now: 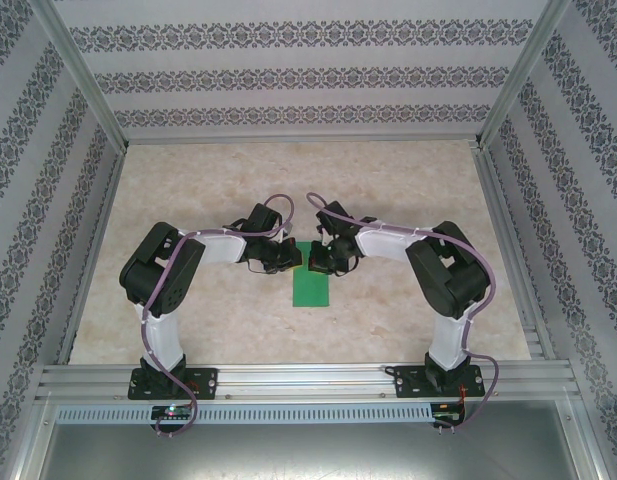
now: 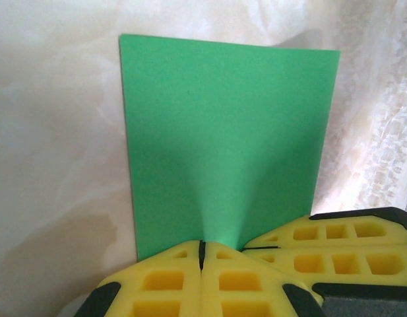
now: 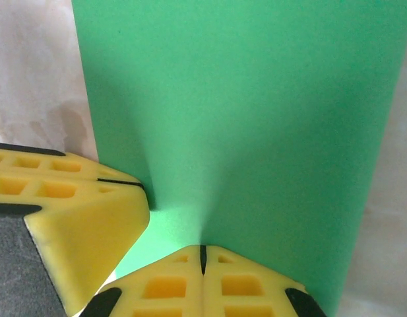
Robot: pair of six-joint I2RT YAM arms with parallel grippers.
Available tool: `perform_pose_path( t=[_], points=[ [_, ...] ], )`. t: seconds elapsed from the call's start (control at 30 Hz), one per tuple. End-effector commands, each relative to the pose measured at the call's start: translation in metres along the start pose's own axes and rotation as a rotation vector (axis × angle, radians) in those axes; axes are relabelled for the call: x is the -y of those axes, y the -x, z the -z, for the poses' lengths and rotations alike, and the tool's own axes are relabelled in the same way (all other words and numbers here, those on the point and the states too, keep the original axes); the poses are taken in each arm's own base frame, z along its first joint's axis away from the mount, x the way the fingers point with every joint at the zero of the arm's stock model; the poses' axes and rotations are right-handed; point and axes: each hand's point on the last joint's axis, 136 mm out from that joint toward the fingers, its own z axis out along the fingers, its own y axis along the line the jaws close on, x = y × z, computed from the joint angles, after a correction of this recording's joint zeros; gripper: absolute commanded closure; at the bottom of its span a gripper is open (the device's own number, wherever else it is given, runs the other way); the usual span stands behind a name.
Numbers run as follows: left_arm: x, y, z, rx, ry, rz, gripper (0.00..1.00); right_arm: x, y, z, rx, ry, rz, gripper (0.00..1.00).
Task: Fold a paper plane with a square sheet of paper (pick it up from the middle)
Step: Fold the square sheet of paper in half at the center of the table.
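Top external view: two robot arms bend inward and meet near the middle of a green sheet of paper (image 1: 311,287) lying on a marbled table (image 1: 408,190). The left gripper (image 1: 285,255) and right gripper (image 1: 319,258) sit tip to tip, almost touching. Both sets of yellow jaws are fully closed. Each appears to pinch a small raised ridge of paper, side by side, probably so the sheet lifts from one spot. The rest of the sheet stretches flat away from the fingertips, both toward the arm bases and away from them.
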Motion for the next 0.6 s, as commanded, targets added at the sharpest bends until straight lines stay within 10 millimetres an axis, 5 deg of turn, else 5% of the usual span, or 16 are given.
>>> perform_pose_path(
  t=[0.0,0.37,0.57],
  points=[
    [-0.115,-0.076,-0.008,-0.19,0.409,0.176,1.0,0.031,-0.015,-0.004,-0.034,-0.059,-0.016,1.0],
    [-0.126,-0.084,-0.006,-0.197,0.441,0.186,1.0,0.077,-0.03,0.027,0.016,-0.107,-0.048,1.0],
    [-0.122,-0.083,-0.008,-0.199,0.413,0.179,1.0,0.032,-0.004,0.055,0.14,0.004,0.043,1.0]
  ],
)
